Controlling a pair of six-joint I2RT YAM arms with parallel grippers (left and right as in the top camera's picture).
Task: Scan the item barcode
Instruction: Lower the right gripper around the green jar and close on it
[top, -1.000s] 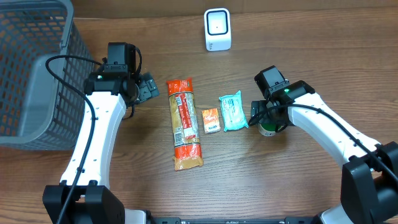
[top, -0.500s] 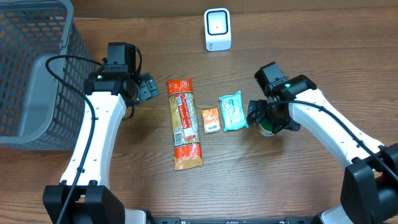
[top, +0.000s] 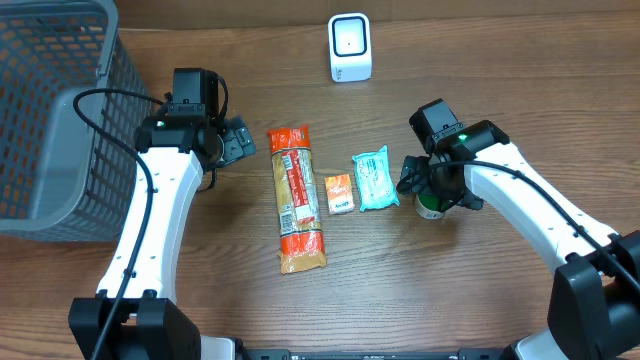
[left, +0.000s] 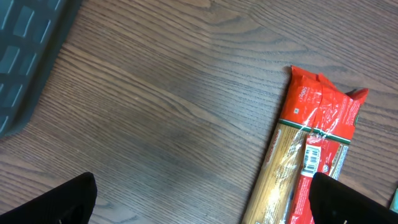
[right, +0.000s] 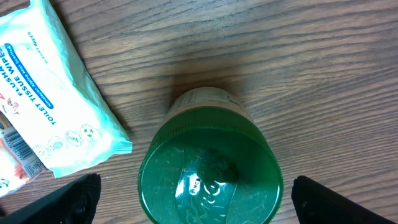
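A green-lidded jar (right: 210, 174) stands upright on the wooden table (top: 420, 290), right of the teal wipes pack (top: 376, 179). My right gripper (right: 196, 202) hangs straight above it, open, one finger on either side of the lid and not touching it; in the overhead view the right gripper (top: 432, 192) covers most of the jar (top: 431, 210). The white scanner (top: 349, 47) stands at the table's far edge. My left gripper (top: 238, 140) is open above bare wood, left of the pasta pack (top: 296, 199). The pack's barcode label (left: 317, 158) shows in the left wrist view.
A grey plastic basket (top: 50, 110) fills the left side. A small orange packet (top: 340, 192) lies between the pasta pack and the wipes pack (right: 50, 93). Bare wood lies in front of the items.
My right gripper has shifted slightly to sit more squarely over the green-lidded jar. The left arm and the items have not moved.
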